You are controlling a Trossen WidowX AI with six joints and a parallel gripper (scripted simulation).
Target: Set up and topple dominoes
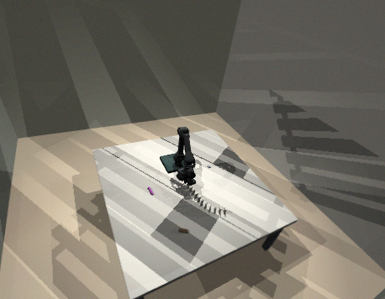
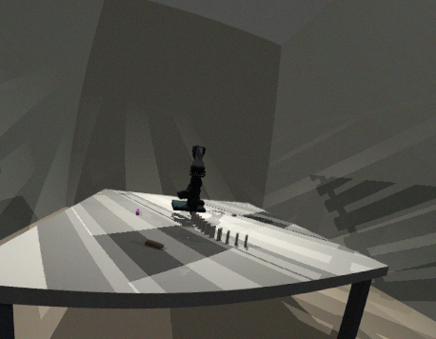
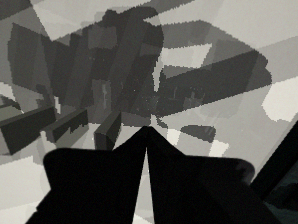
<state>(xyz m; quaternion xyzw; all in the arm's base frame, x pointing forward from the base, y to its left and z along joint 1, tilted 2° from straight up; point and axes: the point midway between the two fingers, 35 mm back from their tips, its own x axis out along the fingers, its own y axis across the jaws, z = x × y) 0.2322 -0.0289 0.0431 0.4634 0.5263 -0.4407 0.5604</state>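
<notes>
A curved row of thin grey dominoes (image 1: 224, 212) (image 2: 246, 241) stands on the table, running from beneath the arm toward the front right. In the wrist view, several upright dominoes (image 3: 70, 127) show at the left, the nearest one (image 3: 107, 132) just left of the fingertips. My gripper (image 1: 191, 183) (image 3: 147, 130) is shut and empty, pointing down near the arm end of the row. The gap between it and the nearest domino is hard to judge. In the exterior view the fingertips blend with the dark arm. No loose domino can be made out.
A magenta piece (image 1: 150, 191) (image 2: 138, 211) lies left of the row. A brown-orange block (image 1: 183, 230) (image 2: 154, 244) lies nearer the table's front. A tiny bluish thing (image 1: 209, 167) is right of the arm. The arm stands by a dark teal plate (image 1: 166, 163) (image 2: 180, 205). Striped shadows cross everything.
</notes>
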